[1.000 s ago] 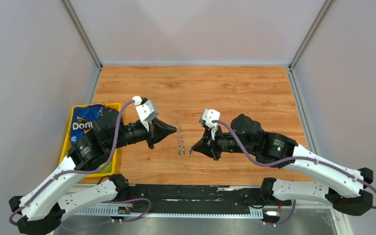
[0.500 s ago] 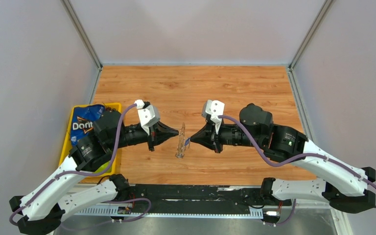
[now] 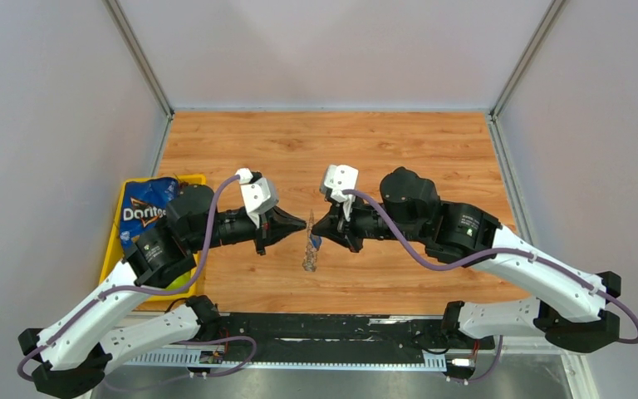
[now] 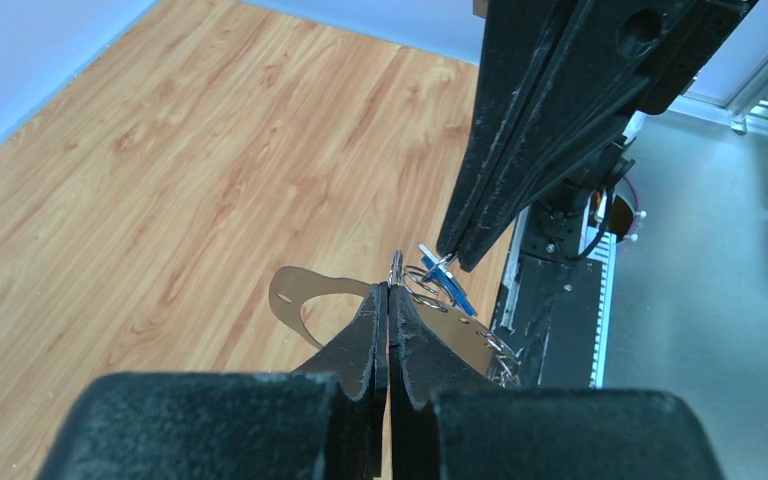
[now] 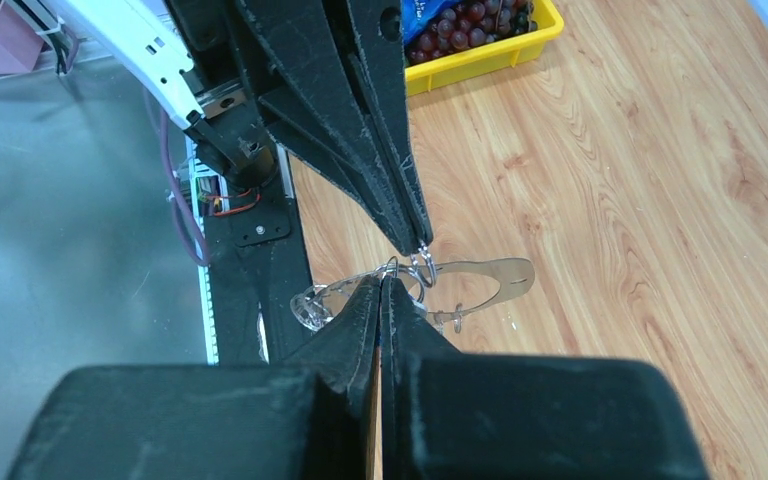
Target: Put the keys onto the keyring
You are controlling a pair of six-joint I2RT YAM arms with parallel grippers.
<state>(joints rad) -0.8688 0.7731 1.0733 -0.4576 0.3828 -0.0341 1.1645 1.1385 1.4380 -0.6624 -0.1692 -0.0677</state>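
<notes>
The right claw has closed the gap: a second ago the right claw (image 3: pixel 315 229) hung lower and well apart from the left claw (image 3: pixel 305 223), and now their tips almost touch above the table (image 3: pixel 399 150). The left claw is pinched fully shut on the ring (image 3: pixel 308 252), caught only at its very tip, so the hoop dangles below it. The right claw is shut too, apparently on the key (image 4: pixel 449 284), whose blue head pokes out just beneath its tip and right beside the ring's small loops; whether key and ring already touch cannot be told. Several things could go wrong from here. Both grips are thin, so a sideways nudge from the right claw could swivel the ring in the left claw or pull it free. The key could twist between the pads or drop to the table under them. With the tips this near, a slight overshoot would knock one claw into the other. The key's hole is not visible, so threading may simply miss.
</notes>
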